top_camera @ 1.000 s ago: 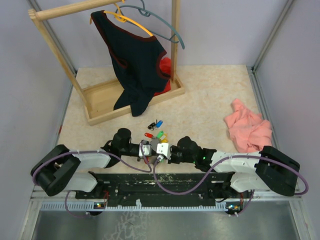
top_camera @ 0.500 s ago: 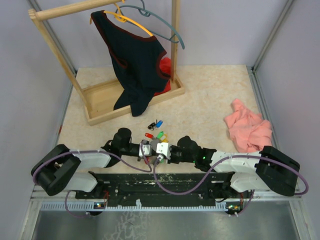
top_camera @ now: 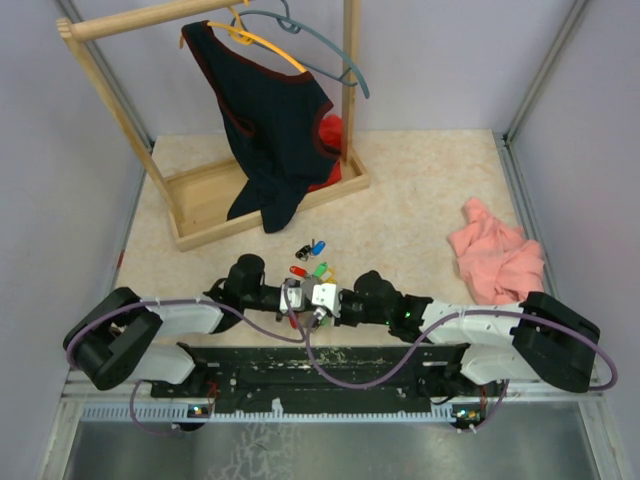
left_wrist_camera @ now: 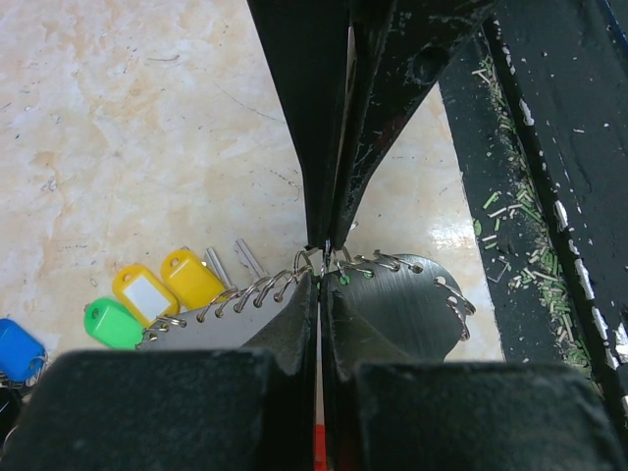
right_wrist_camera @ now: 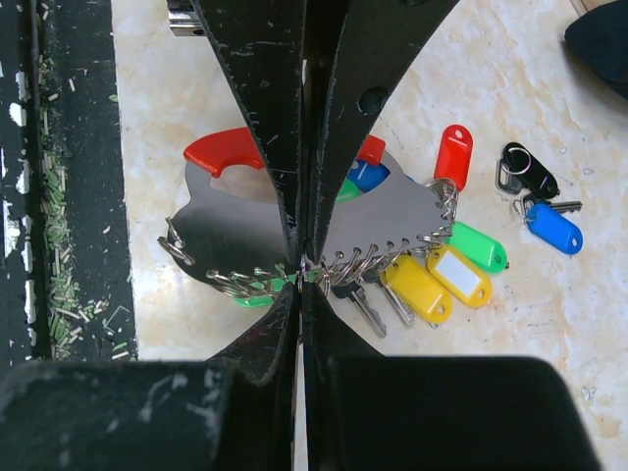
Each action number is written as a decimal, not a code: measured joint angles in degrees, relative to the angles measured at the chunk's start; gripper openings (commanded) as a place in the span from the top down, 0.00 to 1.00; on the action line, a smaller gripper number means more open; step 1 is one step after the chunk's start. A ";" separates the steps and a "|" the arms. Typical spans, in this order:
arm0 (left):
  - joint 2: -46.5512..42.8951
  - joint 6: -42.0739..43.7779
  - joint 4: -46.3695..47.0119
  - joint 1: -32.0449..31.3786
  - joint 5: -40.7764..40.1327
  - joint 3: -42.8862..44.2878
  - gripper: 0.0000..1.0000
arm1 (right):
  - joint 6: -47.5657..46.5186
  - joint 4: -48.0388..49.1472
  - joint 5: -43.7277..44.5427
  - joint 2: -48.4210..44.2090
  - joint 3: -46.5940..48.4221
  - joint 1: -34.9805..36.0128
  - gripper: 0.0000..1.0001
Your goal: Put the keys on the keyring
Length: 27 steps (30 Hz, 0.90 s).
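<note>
The keyring (right_wrist_camera: 245, 231) is a grey metal plate with a red part (right_wrist_camera: 224, 149) and several small wire rings along its edge. It also shows in the left wrist view (left_wrist_camera: 412, 294). My left gripper (left_wrist_camera: 322, 280) is shut on it, with red showing between the jaws. My right gripper (right_wrist_camera: 301, 280) meets it tip to tip and is shut on the ringed edge. Yellow keys (right_wrist_camera: 437, 280) and a green key (right_wrist_camera: 479, 245) hang from the rings. A red key (right_wrist_camera: 452, 155) lies by the plate. A blue key (right_wrist_camera: 552, 228) lies apart. Both grippers (top_camera: 306, 298) meet near the table's front.
A wooden rack (top_camera: 200, 200) with a dark garment (top_camera: 270, 130) and hangers stands at the back left. A pink cloth (top_camera: 495, 255) lies at the right. A black key fob (right_wrist_camera: 520, 167) lies by the blue key. The black base rail (top_camera: 320, 365) runs just in front of the grippers.
Almost nothing; the right arm has shifted very slightly, and both grippers stay pinched together at the keyring.
</note>
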 measured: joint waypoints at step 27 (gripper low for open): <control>-0.20 -1.36 -0.81 -0.46 -5.18 0.55 1.00 | 1.01 -1.68 1.40 -2.32 2.21 -1.25 0.79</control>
